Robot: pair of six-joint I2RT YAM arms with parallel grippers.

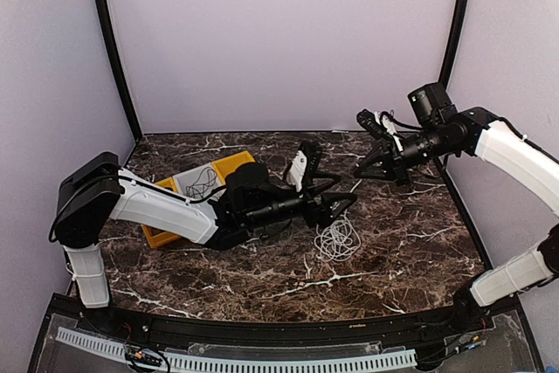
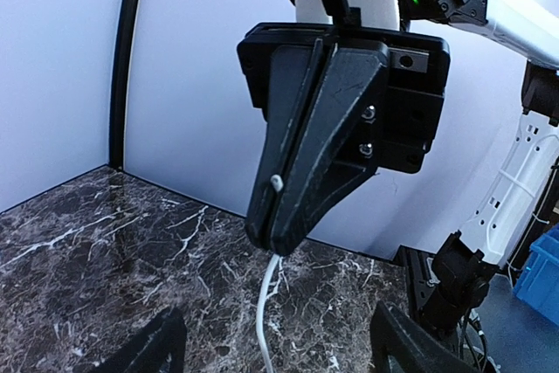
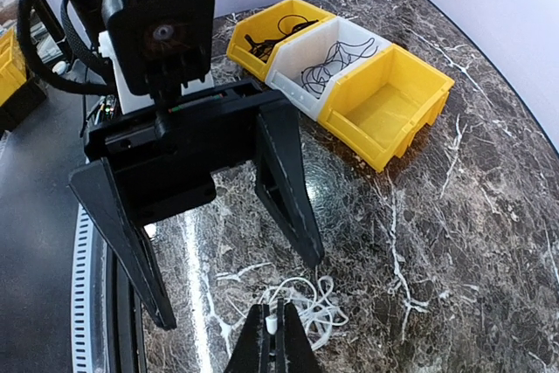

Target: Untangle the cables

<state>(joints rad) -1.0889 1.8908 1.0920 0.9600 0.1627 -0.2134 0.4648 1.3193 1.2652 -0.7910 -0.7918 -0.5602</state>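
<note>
A white cable lies in a loose pile on the marble table. One end of it rises to my right gripper, which is shut on that tip. In the left wrist view the right gripper's closed fingers pinch the white end, and the cord hangs down from them. My left gripper stands open just under and in front of the right one. Its two fingers are spread wide either side of the hanging cord without touching it. Black cables lie in bins.
Three bins stand in a row at the left: a yellow one with a black cable, a white one with thin black cable, and an empty yellow one. The left arm reaches level toward the table middle, well above the table.
</note>
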